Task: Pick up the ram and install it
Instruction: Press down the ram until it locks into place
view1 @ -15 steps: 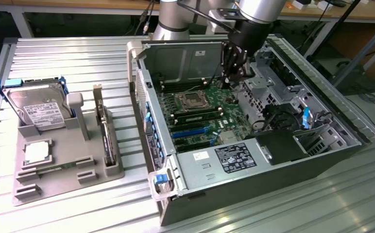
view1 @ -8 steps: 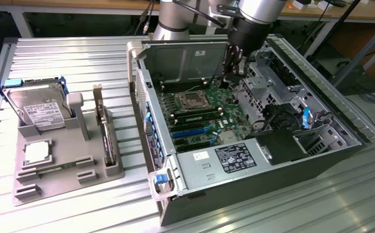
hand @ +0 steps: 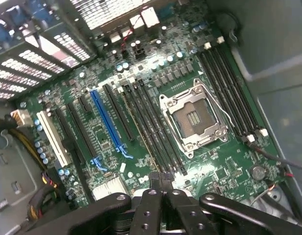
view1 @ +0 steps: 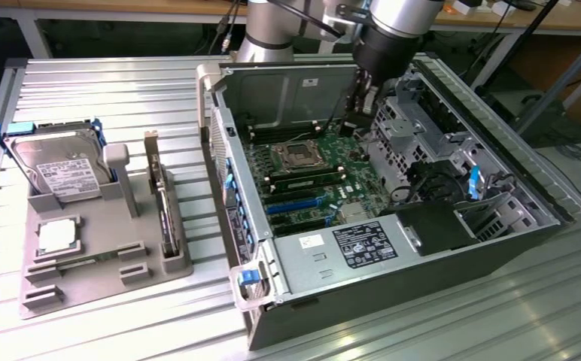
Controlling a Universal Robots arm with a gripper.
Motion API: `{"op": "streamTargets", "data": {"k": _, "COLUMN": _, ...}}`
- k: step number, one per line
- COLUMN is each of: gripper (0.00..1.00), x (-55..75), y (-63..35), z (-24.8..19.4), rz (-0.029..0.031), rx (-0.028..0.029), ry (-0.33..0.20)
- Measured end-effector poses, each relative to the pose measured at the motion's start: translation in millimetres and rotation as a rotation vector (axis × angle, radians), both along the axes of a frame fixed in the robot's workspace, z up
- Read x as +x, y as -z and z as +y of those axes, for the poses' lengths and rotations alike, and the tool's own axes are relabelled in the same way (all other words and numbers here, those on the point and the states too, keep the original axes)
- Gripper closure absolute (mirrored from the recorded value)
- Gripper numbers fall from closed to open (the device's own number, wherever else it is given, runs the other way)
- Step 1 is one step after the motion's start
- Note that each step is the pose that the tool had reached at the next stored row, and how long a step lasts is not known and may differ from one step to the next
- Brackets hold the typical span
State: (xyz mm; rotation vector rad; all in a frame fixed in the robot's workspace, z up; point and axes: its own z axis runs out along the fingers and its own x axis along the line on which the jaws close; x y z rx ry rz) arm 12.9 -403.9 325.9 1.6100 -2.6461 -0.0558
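Black metal gripper fingers (hand: 150, 205) sit closest to the wrist camera, pressed together with no gap showing. The gripper (hand: 160, 183) hangs low over the green motherboard (hand: 106, 137) inside the open grey computer case (view1: 401, 256).

The ram (hand: 141, 128) – a thin, long green stick seen edge-on – stands in a black slot just beside the silver processor socket (hand: 192, 120), one end right under the fingertips. Whether they touch it I cannot tell.

From the exterior view the gripper (view1: 354, 124) reaches down near the case's back wall, and the ram (view1: 305, 180) lies across the board below the socket. That view also takes in a grey plastic parts tray (view1: 89, 278) – well apart, to the exterior view's left – holding a silver hard drive (view1: 59, 169).
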Motion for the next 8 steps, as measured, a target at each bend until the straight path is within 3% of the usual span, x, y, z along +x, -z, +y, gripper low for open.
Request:
{"op": "streamTargets", "data": {"k": 3, "gripper": 0.9, "x": 0.0, "y": 0.1, "z": 0.0, "rz": 0.0, "rx": -0.0001, "ry": 0.111}}
{"op": "streamTargets", "data": {"k": 8, "gripper": 0.9, "x": 0.0, "y": 0.3, "z": 0.0, "rz": 0.0, "rx": -0.0001, "ry": 0.209}}
